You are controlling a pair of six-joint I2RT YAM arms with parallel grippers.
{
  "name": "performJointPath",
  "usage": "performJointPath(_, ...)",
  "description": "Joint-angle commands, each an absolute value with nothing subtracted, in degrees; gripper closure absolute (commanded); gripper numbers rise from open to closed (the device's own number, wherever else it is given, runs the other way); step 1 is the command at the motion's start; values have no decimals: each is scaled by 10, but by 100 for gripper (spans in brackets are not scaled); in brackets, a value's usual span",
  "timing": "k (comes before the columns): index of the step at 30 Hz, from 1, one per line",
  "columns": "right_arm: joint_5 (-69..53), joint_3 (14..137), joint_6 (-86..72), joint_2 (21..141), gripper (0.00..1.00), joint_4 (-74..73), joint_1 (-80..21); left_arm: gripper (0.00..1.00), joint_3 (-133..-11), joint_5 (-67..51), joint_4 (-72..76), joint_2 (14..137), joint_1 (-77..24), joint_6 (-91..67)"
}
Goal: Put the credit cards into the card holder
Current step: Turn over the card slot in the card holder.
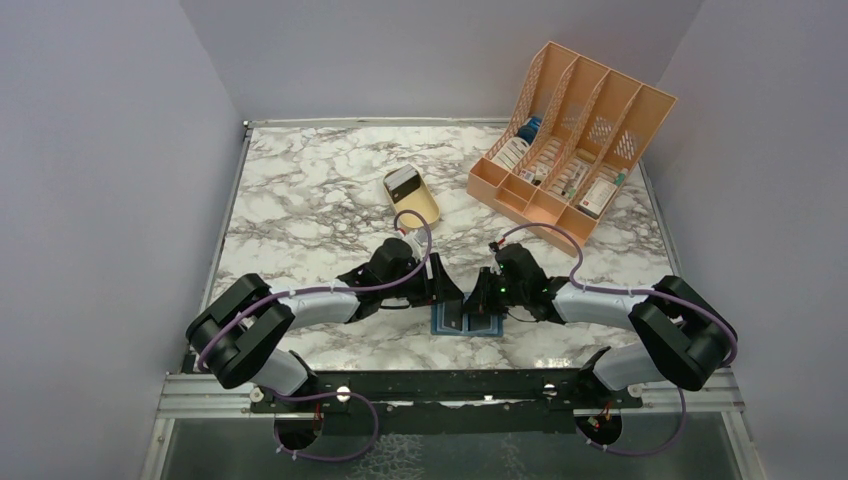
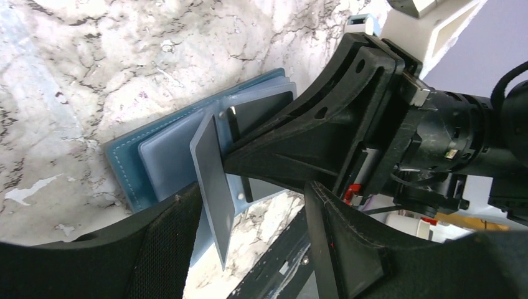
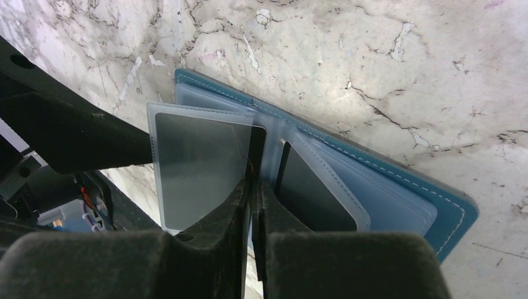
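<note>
The card holder [image 1: 467,323] lies open on the marble near the front edge, teal back down, pale blue pockets up [image 3: 398,205]. My right gripper [image 3: 254,187] is shut at the holder's fold. A clear leaf with a grey card inside [image 3: 199,162] stands just left of it. A dark card [image 3: 314,193] sits in a pocket on the right. My left gripper [image 2: 252,212] is open beside the raised leaf [image 2: 212,174], over the holder [image 2: 127,165], holding nothing. In the top view both grippers [image 1: 447,297] [image 1: 484,296] meet above the holder.
A tan oval tray [image 1: 420,205] with a pale card [image 1: 403,181] in it stands behind the grippers. An orange slotted file rack [image 1: 570,140] with small items is at the back right. The black frame rail [image 1: 450,385] runs along the table's front edge.
</note>
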State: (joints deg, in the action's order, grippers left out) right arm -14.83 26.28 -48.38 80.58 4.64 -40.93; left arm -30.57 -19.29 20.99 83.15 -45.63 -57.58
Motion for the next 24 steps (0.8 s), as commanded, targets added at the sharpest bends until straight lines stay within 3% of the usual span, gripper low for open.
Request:
performJointPath(1,-153,260,-479,803,91,23,-414,37,-313,-223,247,821,-460,-594)
performJointPath(12,-132,285,-472,766,75,-13,-414,37,-316,-233,264,822,-463,-604)
performJointPath(24,-61,281,-479,699,68,-61,-414,37,-321,-229,278,831,-475,-609)
